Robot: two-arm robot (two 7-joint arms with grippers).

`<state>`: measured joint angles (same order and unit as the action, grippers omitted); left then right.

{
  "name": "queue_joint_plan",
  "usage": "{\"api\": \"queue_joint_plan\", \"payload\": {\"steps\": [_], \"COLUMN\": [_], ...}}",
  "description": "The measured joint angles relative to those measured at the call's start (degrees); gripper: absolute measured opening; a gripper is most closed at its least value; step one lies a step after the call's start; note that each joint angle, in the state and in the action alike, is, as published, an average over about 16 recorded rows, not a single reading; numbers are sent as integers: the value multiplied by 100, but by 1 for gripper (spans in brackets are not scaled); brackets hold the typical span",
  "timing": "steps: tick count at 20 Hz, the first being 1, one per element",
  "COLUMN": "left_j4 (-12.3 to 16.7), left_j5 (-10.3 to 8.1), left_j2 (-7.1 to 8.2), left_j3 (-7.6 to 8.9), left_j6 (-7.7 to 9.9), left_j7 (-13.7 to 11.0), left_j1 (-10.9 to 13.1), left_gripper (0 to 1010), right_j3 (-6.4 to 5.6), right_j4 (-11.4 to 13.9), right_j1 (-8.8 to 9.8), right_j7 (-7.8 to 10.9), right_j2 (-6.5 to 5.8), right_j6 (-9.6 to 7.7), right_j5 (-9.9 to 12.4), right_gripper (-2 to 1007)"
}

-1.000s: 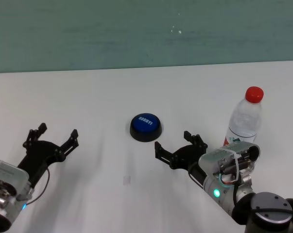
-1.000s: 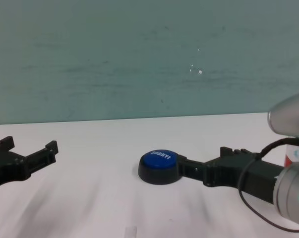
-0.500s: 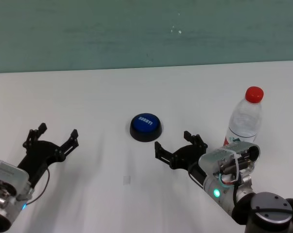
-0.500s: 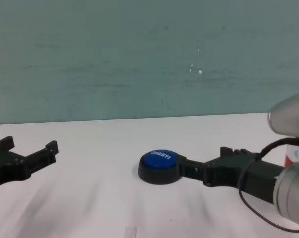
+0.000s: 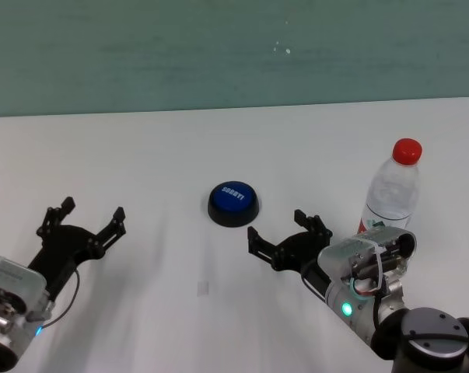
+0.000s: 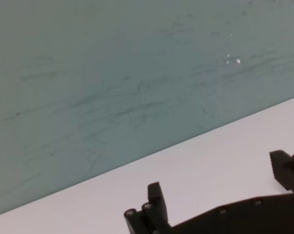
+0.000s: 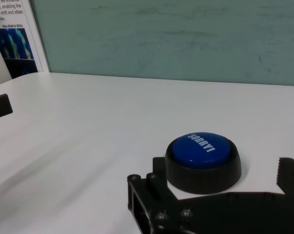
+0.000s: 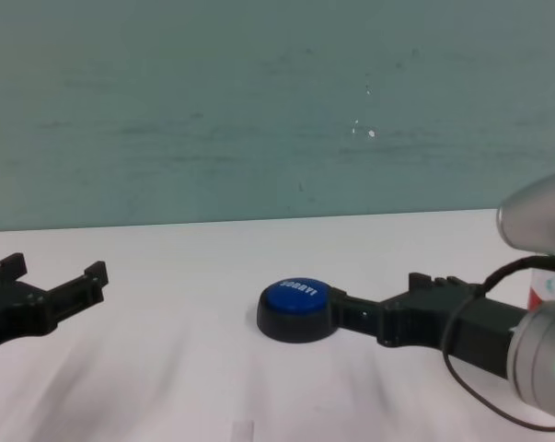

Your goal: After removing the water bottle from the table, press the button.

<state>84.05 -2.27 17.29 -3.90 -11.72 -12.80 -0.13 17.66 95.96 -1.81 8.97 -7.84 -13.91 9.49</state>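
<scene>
Bottle on the worktop, both tools empty.

The bottle stands upright on the worktop, just right of the right tool, whose jaws gape wide on nothing and aim at the button close ahead. The right arm is much nearer; nothing lies between. The left tool waits open, empty, well apart.

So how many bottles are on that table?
1. The water bottle stands upright on the table's right side, beyond the right arm and to the right of the button. No other shows in any view.
</scene>
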Motion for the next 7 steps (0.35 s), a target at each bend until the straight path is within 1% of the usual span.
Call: {"api": "queue_joint_plan", "payload": {"steps": [7], "left_j4": [0], "left_j5": [0], "left_j2": [0], "left_j3": [0], "left_j6": [0], "left_j7": [0], "left_j1": [0], "left_gripper": [1003], "right_j3": [0], "right_j4": [0], "right_j1": [0], "right_j7": [0], "right_j2": [0], "right_j6": [0], "right_j5": [0], "right_gripper": [1003]}}
